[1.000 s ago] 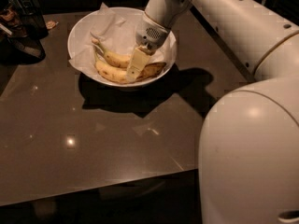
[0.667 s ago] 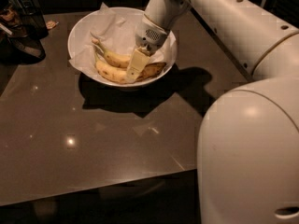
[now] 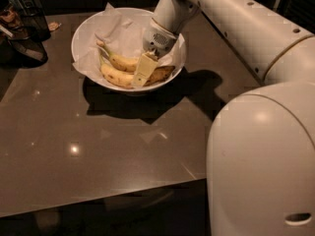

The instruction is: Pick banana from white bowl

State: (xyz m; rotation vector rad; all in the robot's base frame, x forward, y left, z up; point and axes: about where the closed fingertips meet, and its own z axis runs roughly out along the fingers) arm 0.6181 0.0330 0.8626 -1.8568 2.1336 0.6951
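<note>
The white bowl (image 3: 82,37) stands at the far middle of the dark table, lined with crumpled white paper (image 3: 120,31). Two yellow bananas (image 3: 114,75) with brown spots lie in its front part, joined at the stem on the left. My gripper (image 3: 142,73) reaches down into the bowl from the right. One cream finger (image 3: 141,70) lies over the bananas' right half. The other finger is hidden behind it. The bananas rest in the bowl.
A dark table (image 3: 98,146) with a glossy top carries the bowl. Dark containers (image 3: 24,26) stand at the far left corner. My white arm (image 3: 246,28) crosses the right side, and my base (image 3: 263,161) fills the lower right.
</note>
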